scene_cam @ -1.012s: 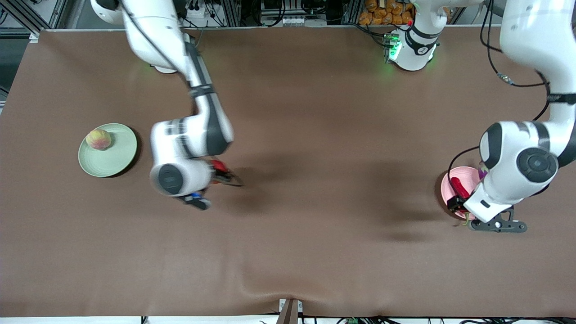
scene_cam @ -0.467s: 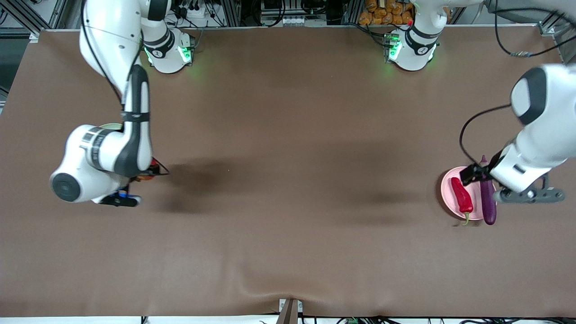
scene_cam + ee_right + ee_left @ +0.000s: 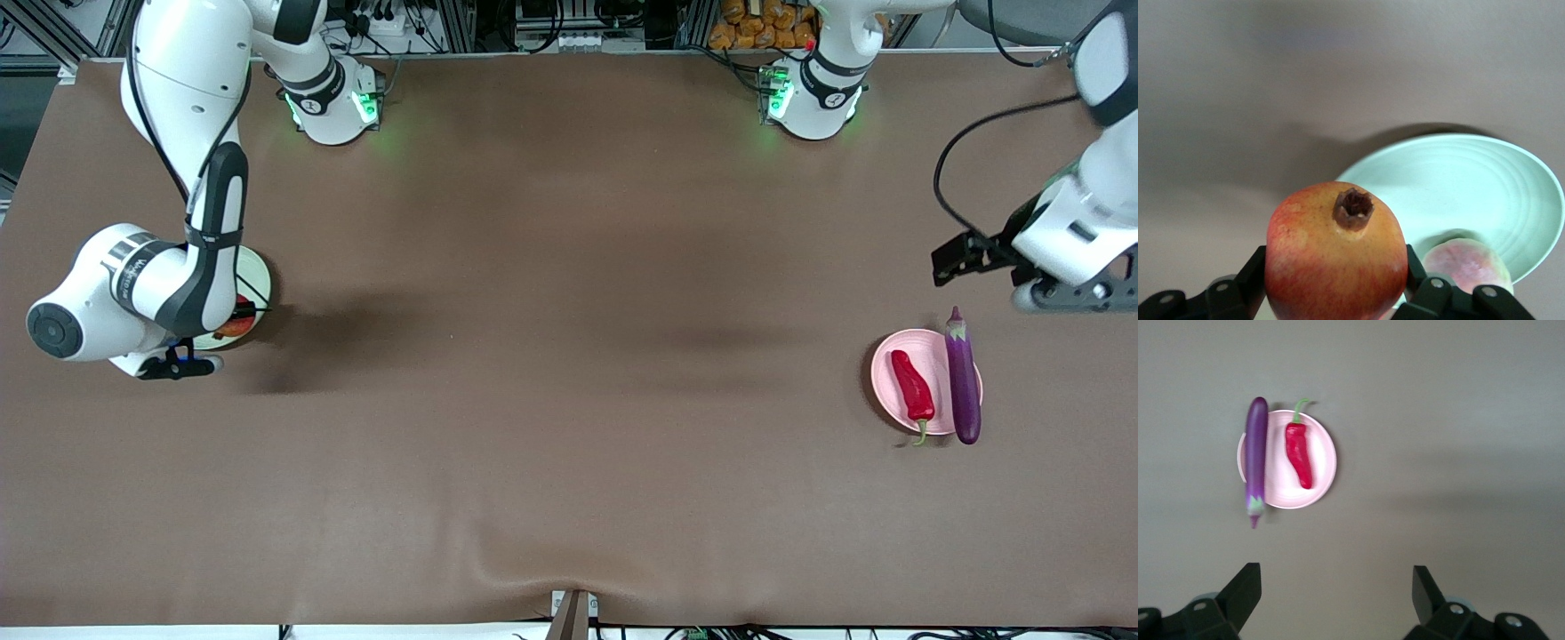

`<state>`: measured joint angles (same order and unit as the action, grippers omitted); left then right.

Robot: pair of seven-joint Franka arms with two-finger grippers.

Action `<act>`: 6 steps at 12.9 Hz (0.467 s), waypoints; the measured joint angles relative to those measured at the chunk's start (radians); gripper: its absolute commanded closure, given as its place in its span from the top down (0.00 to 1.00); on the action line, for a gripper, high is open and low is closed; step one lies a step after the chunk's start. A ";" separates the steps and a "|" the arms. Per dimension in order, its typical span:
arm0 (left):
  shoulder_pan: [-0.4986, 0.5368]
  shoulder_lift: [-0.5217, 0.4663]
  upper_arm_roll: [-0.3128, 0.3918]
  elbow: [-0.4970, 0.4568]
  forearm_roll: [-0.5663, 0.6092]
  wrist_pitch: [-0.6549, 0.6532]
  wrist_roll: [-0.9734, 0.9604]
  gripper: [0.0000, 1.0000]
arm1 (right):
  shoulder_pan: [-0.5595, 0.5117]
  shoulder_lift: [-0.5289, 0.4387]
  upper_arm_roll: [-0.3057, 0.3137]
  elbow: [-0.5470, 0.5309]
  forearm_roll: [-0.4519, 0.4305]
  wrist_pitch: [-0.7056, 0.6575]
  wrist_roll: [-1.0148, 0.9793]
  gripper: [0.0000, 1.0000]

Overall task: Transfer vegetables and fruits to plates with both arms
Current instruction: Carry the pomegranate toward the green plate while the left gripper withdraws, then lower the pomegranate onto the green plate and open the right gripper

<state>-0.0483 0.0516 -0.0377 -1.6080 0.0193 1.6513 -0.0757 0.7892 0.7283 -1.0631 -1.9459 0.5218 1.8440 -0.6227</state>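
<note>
My right gripper (image 3: 233,322) is shut on the red-orange pomegranate (image 3: 1335,257) and holds it just above the pale green plate (image 3: 1471,180). The peach (image 3: 1468,263) lies on that plate; the arm hides it in the front view. On the pale pink plate (image 3: 938,360) the red chili pepper (image 3: 913,387) lies beside the purple eggplant (image 3: 963,382), which rests across the plate's rim and overhangs it at both ends. My left gripper (image 3: 956,260) hangs open and empty over bare table beside the pink plate. The left wrist view shows the eggplant (image 3: 1256,457), the chili (image 3: 1299,457) and the pink plate (image 3: 1321,453).
A brown cloth (image 3: 569,356) covers the table, with a raised fold near the front edge at its middle. The two arm bases (image 3: 333,107) stand along the edge farthest from the front camera.
My right arm carried the pomegranate toward its own end of the table until it was over the green plate. My left gripper drew up and away from the pink plate, where the eggplant now lies uncovered.
</note>
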 measured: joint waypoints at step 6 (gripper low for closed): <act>0.001 -0.016 0.003 0.088 -0.007 -0.176 -0.003 1.00 | -0.005 0.004 0.004 -0.090 0.047 0.052 -0.062 0.00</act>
<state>-0.0468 0.0352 -0.0346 -1.5200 0.0122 1.4751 -0.0787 0.7839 0.7319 -1.0591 -2.0362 0.5686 1.8956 -0.6847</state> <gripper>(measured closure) 0.000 0.185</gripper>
